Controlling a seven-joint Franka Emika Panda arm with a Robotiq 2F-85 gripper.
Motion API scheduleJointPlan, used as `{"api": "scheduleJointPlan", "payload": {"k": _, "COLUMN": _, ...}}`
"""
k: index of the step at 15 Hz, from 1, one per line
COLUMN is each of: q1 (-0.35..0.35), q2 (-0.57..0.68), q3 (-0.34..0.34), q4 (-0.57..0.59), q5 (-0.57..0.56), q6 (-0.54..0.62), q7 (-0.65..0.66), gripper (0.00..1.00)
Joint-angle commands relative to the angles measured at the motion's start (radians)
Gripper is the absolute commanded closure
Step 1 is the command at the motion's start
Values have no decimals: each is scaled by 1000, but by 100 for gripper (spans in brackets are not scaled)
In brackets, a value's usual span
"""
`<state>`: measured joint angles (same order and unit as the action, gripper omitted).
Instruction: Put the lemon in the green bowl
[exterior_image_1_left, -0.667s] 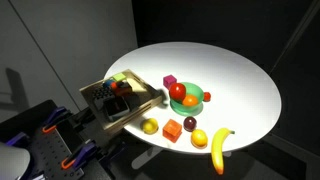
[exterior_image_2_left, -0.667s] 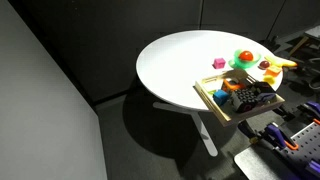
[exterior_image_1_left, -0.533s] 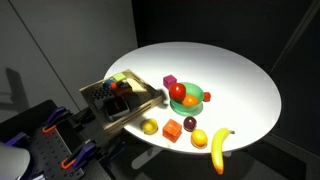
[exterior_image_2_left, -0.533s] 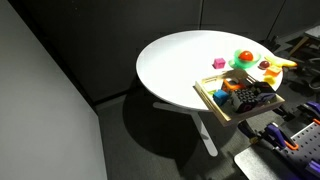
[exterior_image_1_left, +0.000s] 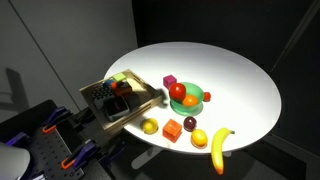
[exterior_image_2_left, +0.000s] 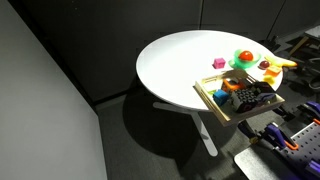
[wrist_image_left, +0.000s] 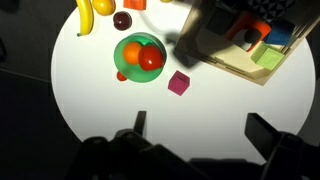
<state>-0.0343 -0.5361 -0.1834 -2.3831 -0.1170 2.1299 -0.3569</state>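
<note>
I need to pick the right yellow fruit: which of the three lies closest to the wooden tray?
The pale lemon beside the red cube; the golden round fruit and the banana lie beyond that cube, farther from the tray.

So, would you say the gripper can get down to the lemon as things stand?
Probably yes. The lemon lies uncovered on the white table, with a gap to the red cube beside it and to the wooden tray. The gripper hangs open above the table with nothing between its fingers.
</note>
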Motion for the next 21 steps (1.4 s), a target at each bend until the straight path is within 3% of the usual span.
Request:
{"api": "scheduleJointPlan", "payload": {"k": 1, "q1": -8, "q2": 38, "q3": 28, "q4": 40, "q5": -3, "q6": -13, "q7": 40, "gripper": 0}}
{"api": "scheduleJointPlan", "payload": {"k": 7, "q1": -27, "q2": 121, "q3": 63, "q4": 96, "q5": -33, "q6": -116, "q7": 101, "gripper": 0}}
{"api": "scheduleJointPlan", "payload": {"k": 12, "q1": -42, "q2": 209, "q3": 41, "q4": 147, "q5": -27, "q6": -224, "q7": 72, "gripper": 0}}
{"api": "scheduleJointPlan", "payload": {"k": 21, "q1": -74, "q2": 336, "q3": -2, "q4": 112, "q5": -19, "q6": -95, "q7": 7, "gripper": 0}}
